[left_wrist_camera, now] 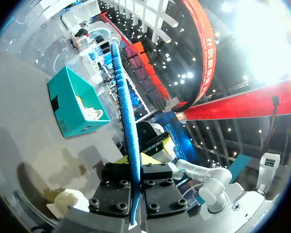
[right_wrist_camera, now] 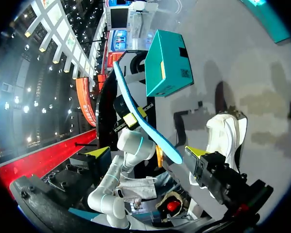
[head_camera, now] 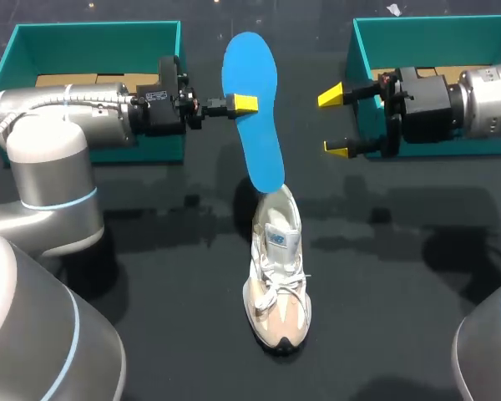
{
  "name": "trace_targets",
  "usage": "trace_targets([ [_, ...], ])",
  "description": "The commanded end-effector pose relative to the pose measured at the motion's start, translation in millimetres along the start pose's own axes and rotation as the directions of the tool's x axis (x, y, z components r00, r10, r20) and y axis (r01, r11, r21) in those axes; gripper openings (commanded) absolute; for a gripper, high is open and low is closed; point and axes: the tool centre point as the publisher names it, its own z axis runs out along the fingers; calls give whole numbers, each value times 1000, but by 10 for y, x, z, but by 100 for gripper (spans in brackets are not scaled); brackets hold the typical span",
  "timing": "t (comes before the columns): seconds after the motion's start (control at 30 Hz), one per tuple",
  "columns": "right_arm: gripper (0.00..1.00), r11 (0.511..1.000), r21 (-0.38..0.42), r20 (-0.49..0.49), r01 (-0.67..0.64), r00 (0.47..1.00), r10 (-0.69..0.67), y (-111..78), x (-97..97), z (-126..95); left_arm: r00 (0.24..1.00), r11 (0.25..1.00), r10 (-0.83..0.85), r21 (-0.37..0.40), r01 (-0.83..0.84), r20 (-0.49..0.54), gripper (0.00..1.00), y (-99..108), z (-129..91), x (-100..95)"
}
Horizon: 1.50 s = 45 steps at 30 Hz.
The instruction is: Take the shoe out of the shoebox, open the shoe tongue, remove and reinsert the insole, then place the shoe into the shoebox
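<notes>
Insole (head_camera: pixel 252 125) stands clamped between the left jaws, right jaws spread open beside it.

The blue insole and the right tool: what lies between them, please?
Nothing. In the head view the stretch from the blue insole to the open right tool is bare; only the dark table shows behind it.

The insole (head_camera: pixel 252 109) covers one finger of the left gripper (head_camera: pixel 244 104). Whether the insole's lower end sits inside the shoe (head_camera: pixel 277 276) cannot be told. The left arm (head_camera: pixel 67 113) hides part of the left shoebox (head_camera: pixel 92 46). The right arm (head_camera: pixel 484 100) covers much of the right shoebox (head_camera: pixel 434 42), which the head view's edge cuts off. In the left wrist view the gripper's body hides most of the shoe (left_wrist_camera: pixel 63 201).
</notes>
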Motion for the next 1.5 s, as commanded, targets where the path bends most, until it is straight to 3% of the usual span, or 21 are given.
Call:
trace_targets([
  [0.03, 100, 1000, 0, 3, -2, 1000, 2, 3, 0, 13, 914, 918, 394, 0, -396, -97, 0, 41, 3, -29],
  [0.3, 100, 1000, 0, 3, -2, 1000, 2, 3, 0, 13, 728, 730, 679, -17, -683, -92, 0, 86, 4, -34],
  [0.67, 100, 1000, 0, 3, -2, 1000, 2, 3, 0, 13, 503, 502, 857, -41, -864, -116, 0, -93, -19, 137],
  [0.8, 100, 1000, 0, 3, -2, 1000, 2, 3, 0, 13, 379, 376, 919, -48, -925, -110, 0, -117, -31, 124],
  [1.07, 100, 1000, 0, 3, -2, 1000, 2, 3, 0, 13, 8, 8, 996, 2, -1000, -86, 0, -187, -48, 70],
  [1.13, 100, 1000, 0, 3, -2, 1000, 2, 3, 0, 13, -7, -7, 996, 5, -1000, -90, 0, -195, -60, 77],
  [1.23, 100, 1000, 0, 3, -2, 1000, 2, 3, 0, 13, -182, -179, 982, 47, -983, -56, 0, -231, -65, 58],
  [1.5, 100, 1000, 0, 3, -2, 1000, 2, 3, 0, 13, -396, -394, 917, 62, -917, -35, 0, -281, -60, 7],
])
